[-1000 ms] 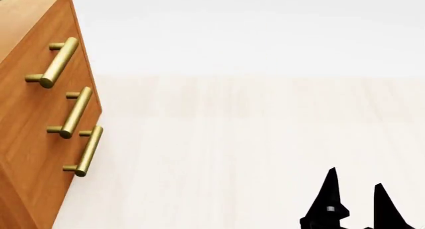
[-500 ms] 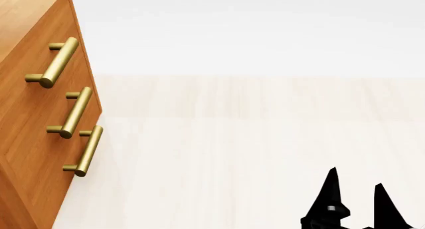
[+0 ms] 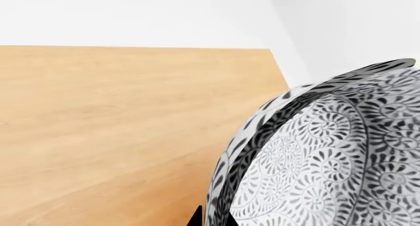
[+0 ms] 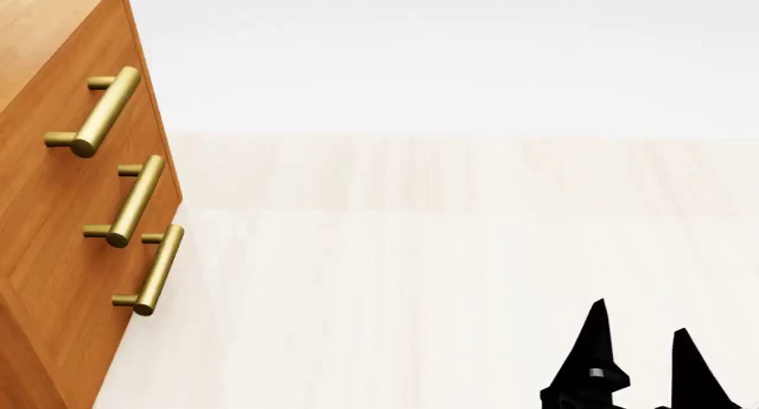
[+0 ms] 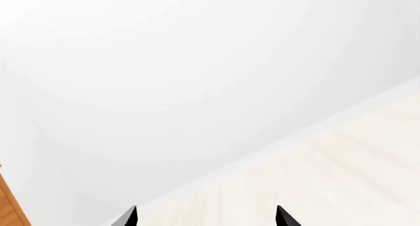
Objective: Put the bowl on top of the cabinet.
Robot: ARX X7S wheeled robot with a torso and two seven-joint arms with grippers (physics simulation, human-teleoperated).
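Pale wood-grain floor [image 4: 451, 276] meets a white wall [image 4: 451, 62]. Orange-brown cabinet [image 4: 59, 213] fills the head view's left edge. Over its lighter top, the bowl [image 3: 328, 157] fills the left wrist view's lower right, the left gripper [image 3: 210, 220] clamping its rim. Right gripper [image 4: 638, 360] hangs spread and empty, lower right.

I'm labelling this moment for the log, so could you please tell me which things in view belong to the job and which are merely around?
Part of the job:
- bowl, at the left gripper
- cabinet, its wooden top under the bowl

Just around:
- pale floor
- white wall
- right gripper, jaws apart, holding nothing
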